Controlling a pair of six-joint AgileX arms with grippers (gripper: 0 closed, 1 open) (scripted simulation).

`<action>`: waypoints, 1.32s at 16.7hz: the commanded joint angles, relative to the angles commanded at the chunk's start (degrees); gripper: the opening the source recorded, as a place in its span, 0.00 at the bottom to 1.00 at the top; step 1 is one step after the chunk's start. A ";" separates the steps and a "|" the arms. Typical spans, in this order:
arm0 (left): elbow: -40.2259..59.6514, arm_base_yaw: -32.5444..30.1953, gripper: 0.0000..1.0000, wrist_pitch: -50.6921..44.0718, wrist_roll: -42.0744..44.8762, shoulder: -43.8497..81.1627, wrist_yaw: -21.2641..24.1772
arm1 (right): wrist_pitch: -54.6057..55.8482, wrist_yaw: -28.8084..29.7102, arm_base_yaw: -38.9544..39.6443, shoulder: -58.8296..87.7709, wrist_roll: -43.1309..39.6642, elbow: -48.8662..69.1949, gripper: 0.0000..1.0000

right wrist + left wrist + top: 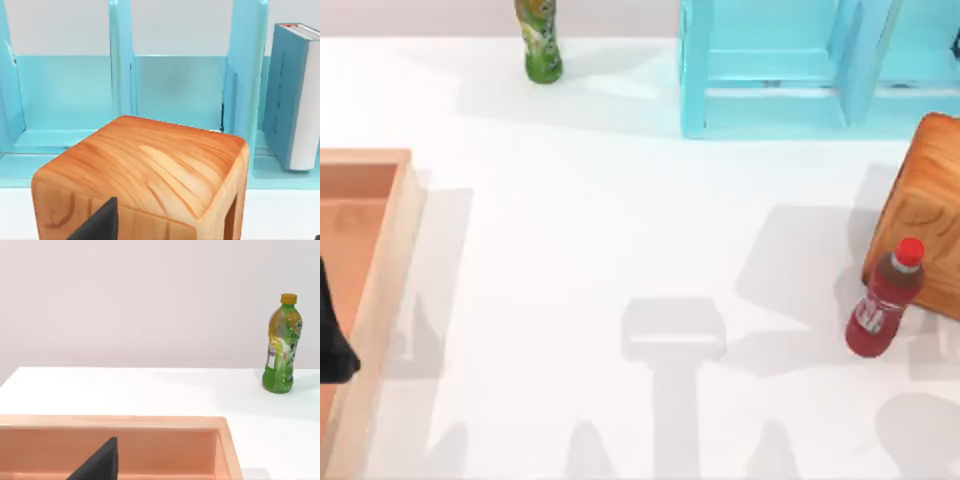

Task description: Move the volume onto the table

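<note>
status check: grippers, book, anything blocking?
Left gripper over wooden tray. Volume upright in blue shelf, ungrasped. Wooden block in front of shelf.

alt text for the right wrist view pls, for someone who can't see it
A teal-blue book stands upright in an end compartment of a light-blue shelf unit, whose other compartments are bare. In front of the shelf sits a rounded wooden block on the white table, with a dark part of the right gripper at the frame's lower edge.
</note>
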 joint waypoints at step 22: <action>0.00 0.00 1.00 0.00 0.00 0.00 0.00 | 59.32 -14.30 -18.02 95.02 0.75 38.69 1.00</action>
